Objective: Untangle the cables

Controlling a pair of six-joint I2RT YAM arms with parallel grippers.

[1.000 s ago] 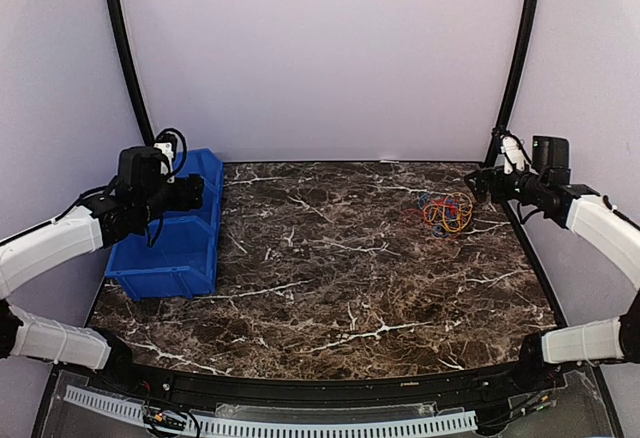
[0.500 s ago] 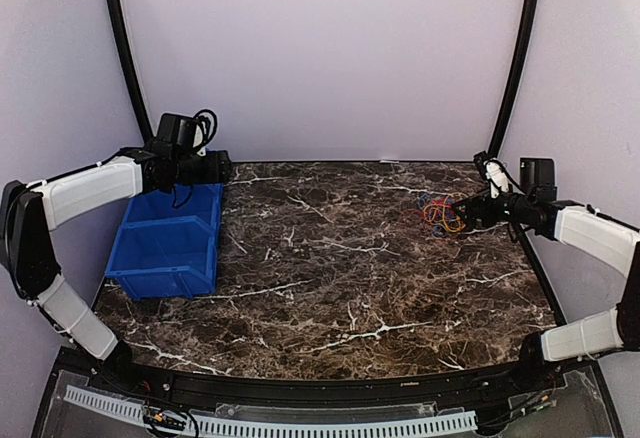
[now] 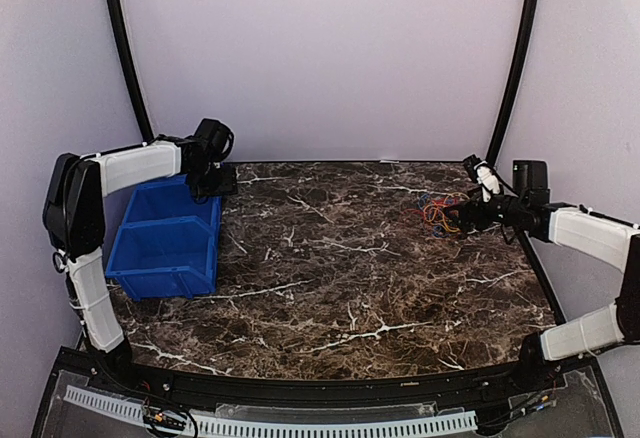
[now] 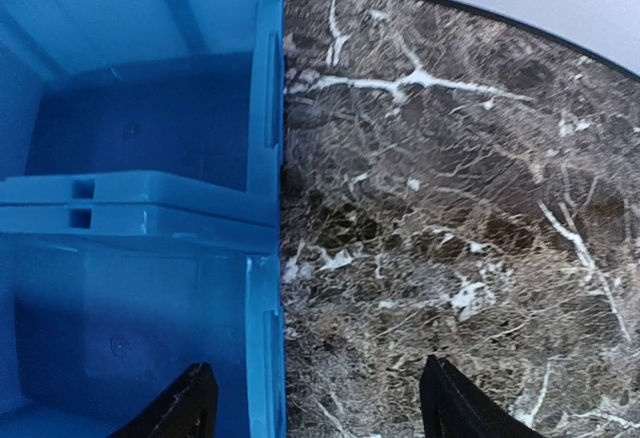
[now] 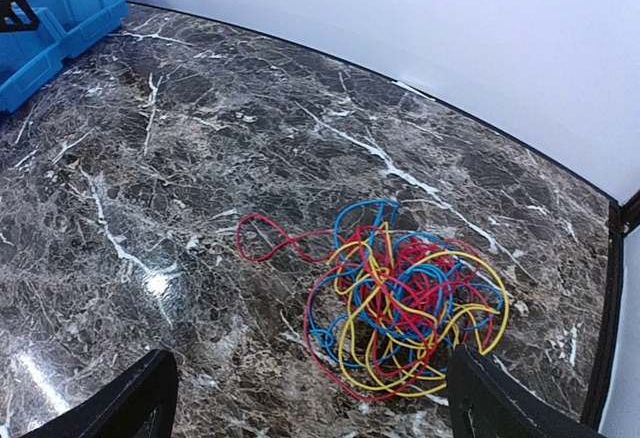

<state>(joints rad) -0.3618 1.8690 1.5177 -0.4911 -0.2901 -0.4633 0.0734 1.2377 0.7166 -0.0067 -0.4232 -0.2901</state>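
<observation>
The cables (image 3: 441, 213) are a tangled bundle of red, yellow and blue loops at the far right of the marble table. In the right wrist view the cables (image 5: 410, 303) lie just ahead of the fingers, with one red loop trailing out to the left. My right gripper (image 3: 467, 214) is open and empty, right beside the bundle on its right; in its own view the right gripper (image 5: 315, 410) has its jaws wide apart. My left gripper (image 3: 222, 184) is open and empty at the far left, and the left gripper (image 4: 320, 406) hovers over the bin's right wall.
A blue plastic bin (image 3: 165, 248) stands at the table's left edge; it looks empty in the left wrist view (image 4: 130, 118). Black frame posts (image 3: 516, 58) rise at the back corners. The table's black rim (image 5: 612, 288) runs close behind the cables.
My left arm has swung from over the bin toward the back, to the bin's far right corner. My right gripper has moved left and down, closer to the cables.
</observation>
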